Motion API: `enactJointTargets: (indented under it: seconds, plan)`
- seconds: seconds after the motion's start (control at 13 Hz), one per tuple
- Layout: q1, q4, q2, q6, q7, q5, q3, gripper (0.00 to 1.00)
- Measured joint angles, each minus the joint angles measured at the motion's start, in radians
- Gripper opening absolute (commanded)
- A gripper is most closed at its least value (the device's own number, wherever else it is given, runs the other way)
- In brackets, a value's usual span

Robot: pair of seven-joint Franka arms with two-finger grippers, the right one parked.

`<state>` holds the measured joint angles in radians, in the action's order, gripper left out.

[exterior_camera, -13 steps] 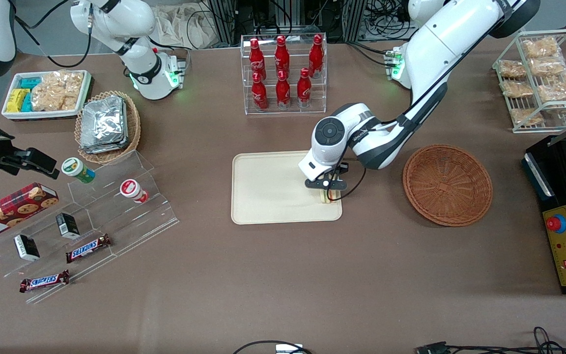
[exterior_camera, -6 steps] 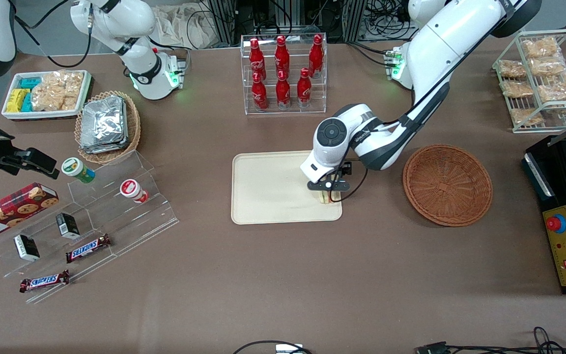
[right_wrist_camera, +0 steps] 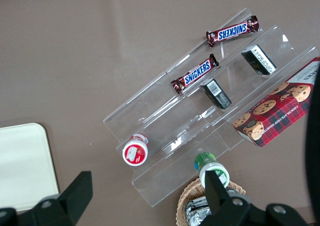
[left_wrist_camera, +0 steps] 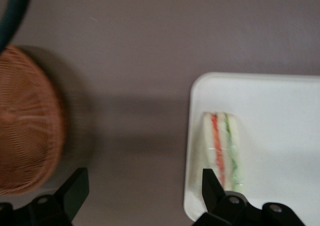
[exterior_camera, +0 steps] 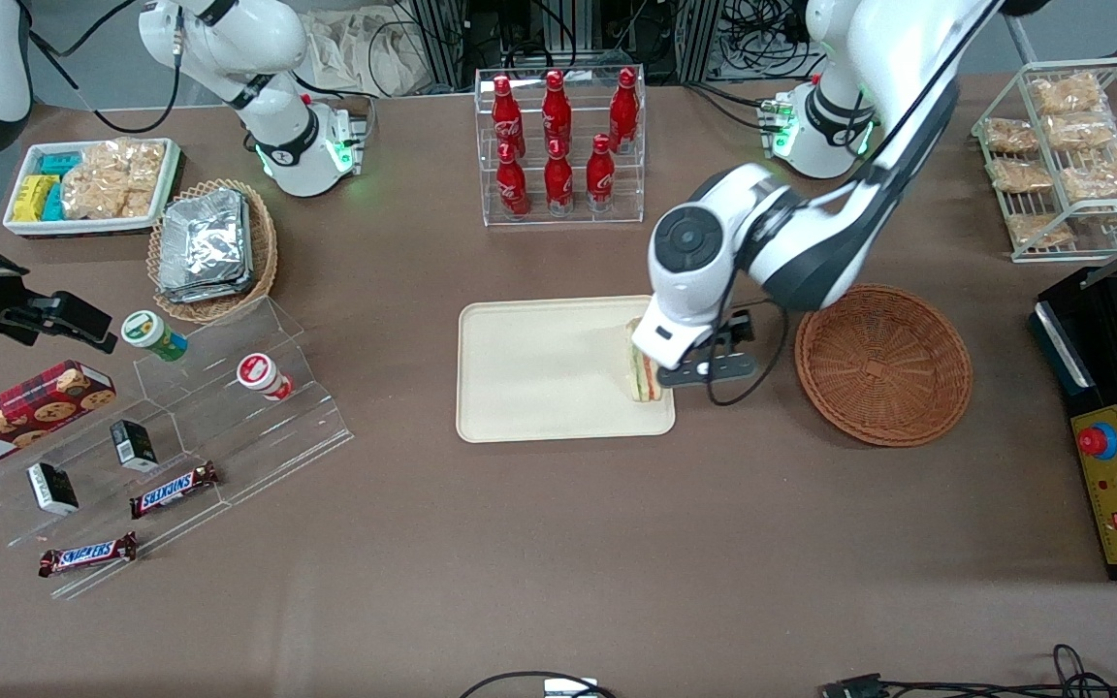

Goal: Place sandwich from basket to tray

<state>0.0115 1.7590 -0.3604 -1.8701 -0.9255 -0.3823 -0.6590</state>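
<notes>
1. The gripper (left_wrist_camera: 142,196) has its fingers (left_wrist_camera: 75,186) spread wide and holds nothing.
2. It hangs above the table between the tray (exterior_camera: 529,373) and the basket (exterior_camera: 883,364).
3. The sandwich (exterior_camera: 643,373) stands on edge on the tray, just inside the rim nearest the basket, with its filling stripes showing.
</notes>
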Motion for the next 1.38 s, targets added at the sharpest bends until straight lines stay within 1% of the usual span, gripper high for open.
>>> enactJointTargets:
  seconds: [0.08, 0.15, 0.23, 0.31, 0.38, 0.46, 0.54, 0.62, 0.69, 0.77, 0.92, 1.08, 1.23, 1.38]
  plan:
    - [0.0, -0.021, 0.064, 0.034, 0.027, 0.058, 0.048, 1.0]
    - [0.001, -0.03, 0.131, 0.051, 0.086, 0.128, 0.116, 1.0]
    - [0.002, -0.031, 0.193, 0.073, 0.183, 0.196, 0.201, 1.0]
    - [0.0, -0.031, 0.244, 0.104, 0.293, 0.25, 0.291, 1.0]
    - [-0.002, -0.03, 0.282, 0.131, 0.39, 0.277, 0.378, 1.0]
    - [-0.003, -0.027, 0.309, 0.149, 0.471, 0.289, 0.459, 1.0]
    - [-0.004, -0.021, 0.33, 0.161, 0.545, 0.295, 0.532, 1.0]
    - [-0.004, -0.018, 0.346, 0.176, 0.601, 0.299, 0.585, 1.0]
    - [-0.004, -0.018, 0.357, 0.191, 0.634, 0.3, 0.617, 1.0]
    - [-0.004, -0.017, 0.369, 0.196, 0.655, 0.3, 0.63, 1.0]
    - [0.003, -0.017, 0.386, 0.196, 0.682, 0.311, 0.63, 1.0]
    - [0.011, -0.023, 0.394, 0.196, 0.712, 0.342, 0.629, 1.0]
    - [0.011, -0.035, 0.394, 0.196, 0.783, 0.348, 0.629, 1.0]
    - [0.011, -0.039, 0.394, 0.196, 0.807, 0.349, 0.629, 1.0]
